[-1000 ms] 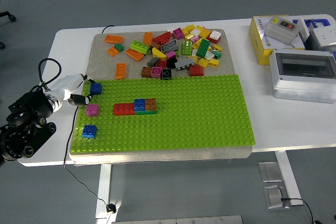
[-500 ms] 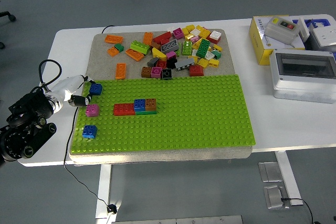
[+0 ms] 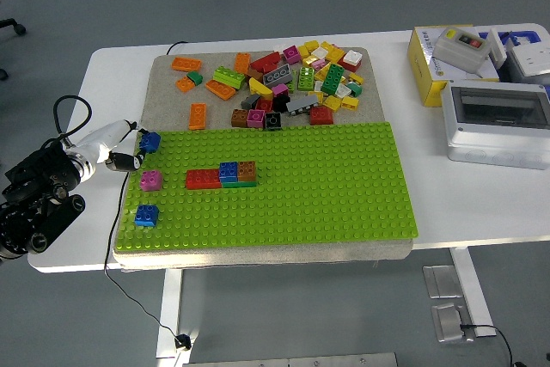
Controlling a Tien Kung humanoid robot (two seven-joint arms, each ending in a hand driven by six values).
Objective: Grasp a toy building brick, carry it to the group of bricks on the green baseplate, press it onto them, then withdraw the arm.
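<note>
The green baseplate [image 3: 344, 186] lies on a beige mat. On it a joined group stands left of centre: a red brick [image 3: 203, 179], a blue brick [image 3: 229, 171] and a brown brick [image 3: 247, 170] over a green one. My left hand [image 3: 137, 149] is at the plate's left edge, shut on a small blue brick [image 3: 151, 141] held just above the plate's far left corner. A pink brick [image 3: 151, 180] and another blue brick [image 3: 146, 215] sit alone on the plate below the hand. The right arm is out of view.
A pile of loose bricks [image 3: 296, 83] covers the beige mat [image 3: 163, 92] behind the plate. A yellow box [image 3: 430, 62] and a grey lidded case [image 3: 497, 122] stand at the right. A black cable [image 3: 73, 109] loops by my left arm.
My left hand has drawn slightly left and away from me, and the small blue brick has moved with it. The bricks on the plate have not moved.
</note>
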